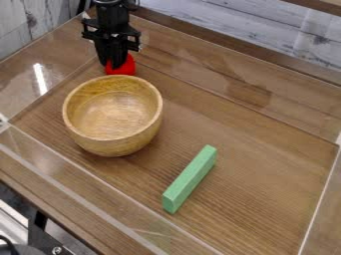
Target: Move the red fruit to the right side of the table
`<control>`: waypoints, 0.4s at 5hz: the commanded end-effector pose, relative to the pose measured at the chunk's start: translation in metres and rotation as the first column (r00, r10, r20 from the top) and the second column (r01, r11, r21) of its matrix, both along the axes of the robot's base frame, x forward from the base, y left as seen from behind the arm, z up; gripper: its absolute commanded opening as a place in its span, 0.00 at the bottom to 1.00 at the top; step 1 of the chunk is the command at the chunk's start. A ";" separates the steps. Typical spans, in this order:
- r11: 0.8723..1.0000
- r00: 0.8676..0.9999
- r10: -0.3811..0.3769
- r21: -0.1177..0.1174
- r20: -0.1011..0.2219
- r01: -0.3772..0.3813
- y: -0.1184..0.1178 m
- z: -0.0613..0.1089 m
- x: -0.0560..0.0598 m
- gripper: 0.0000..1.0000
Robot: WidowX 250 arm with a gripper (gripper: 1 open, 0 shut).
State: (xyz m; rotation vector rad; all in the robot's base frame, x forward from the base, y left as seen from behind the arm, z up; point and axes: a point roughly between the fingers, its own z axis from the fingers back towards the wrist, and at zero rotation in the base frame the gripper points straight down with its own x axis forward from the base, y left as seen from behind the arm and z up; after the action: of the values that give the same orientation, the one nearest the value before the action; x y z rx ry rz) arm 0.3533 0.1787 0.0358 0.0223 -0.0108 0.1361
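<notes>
The red fruit (122, 68) sits on the brown wood-grain table (260, 125) at the back left, just behind the wooden bowl. My black gripper (115, 52) points straight down onto it. Its fingers have drawn together on the fruit's upper part, so only the fruit's lower red half shows beneath them. The green top is hidden by the fingers.
A round wooden bowl (114, 115) stands in front of the fruit, close to it. A long green block (190, 178) lies at the front middle. Low clear acrylic walls (317, 204) edge the table on all sides.
</notes>
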 end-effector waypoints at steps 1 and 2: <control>1.000 0.996 -0.004 0.013 0.089 0.003 -0.012 0.042 0.004 0.00; 1.000 0.989 0.002 0.009 0.150 -0.003 -0.023 0.071 0.003 0.00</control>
State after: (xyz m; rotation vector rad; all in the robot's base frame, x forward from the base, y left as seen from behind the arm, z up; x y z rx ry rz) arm 0.3526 0.1565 0.0822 -0.0011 -0.0992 0.1427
